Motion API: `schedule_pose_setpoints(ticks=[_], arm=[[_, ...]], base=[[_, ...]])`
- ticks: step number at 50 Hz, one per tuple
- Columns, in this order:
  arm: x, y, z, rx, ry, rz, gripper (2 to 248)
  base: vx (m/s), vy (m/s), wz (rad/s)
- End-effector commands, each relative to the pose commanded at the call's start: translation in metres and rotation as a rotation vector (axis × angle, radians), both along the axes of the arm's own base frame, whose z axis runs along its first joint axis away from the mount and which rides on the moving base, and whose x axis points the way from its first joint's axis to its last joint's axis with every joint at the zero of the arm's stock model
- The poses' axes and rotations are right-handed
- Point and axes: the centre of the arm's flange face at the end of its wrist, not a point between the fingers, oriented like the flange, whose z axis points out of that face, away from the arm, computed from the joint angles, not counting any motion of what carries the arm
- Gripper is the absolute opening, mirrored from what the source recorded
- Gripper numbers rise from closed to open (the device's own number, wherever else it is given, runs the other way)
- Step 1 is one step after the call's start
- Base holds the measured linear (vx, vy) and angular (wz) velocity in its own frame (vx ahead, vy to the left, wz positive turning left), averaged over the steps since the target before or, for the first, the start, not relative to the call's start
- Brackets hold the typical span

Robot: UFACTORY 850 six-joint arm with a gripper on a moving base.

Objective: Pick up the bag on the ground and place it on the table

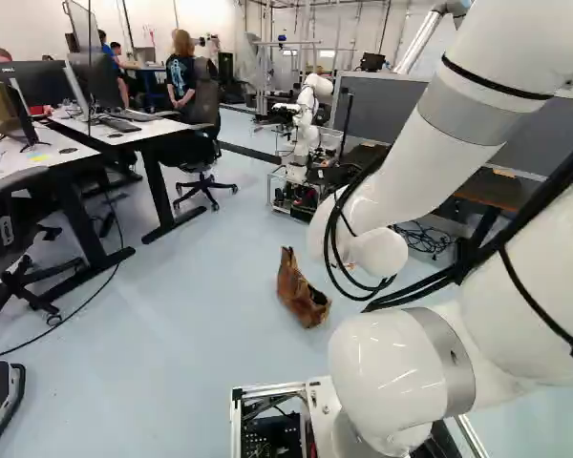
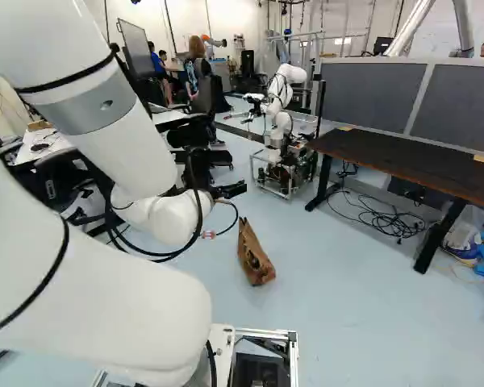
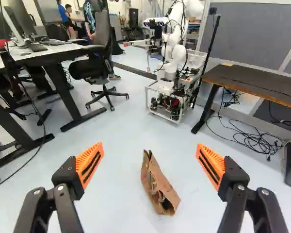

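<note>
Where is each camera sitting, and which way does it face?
Left base view: on the base, behind and left of the arm, looking ahead and slightly down; the arm fills the right side.
Right base view: behind and right of the arm, facing the same way; the arm fills the left, with the dark table at the right.
Wrist view: on the arm's wrist, looking along the open pincer and out over the floor; both its fingers show.
All three share the brown bag and another robot.
</note>
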Motion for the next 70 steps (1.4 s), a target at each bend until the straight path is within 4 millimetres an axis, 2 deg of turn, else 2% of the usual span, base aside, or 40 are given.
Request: schedule_pose_setpoints(ticks=[41, 70], arm=[[0.080, -0.009, -0.001, 0.020, 0.095, -0.062, 247], [0.144, -0.020, -0.034, 0.031, 0.210, -0.103, 247]], base=[[0.000, 0.000, 0.000], [0.000, 0.000, 0.000]])
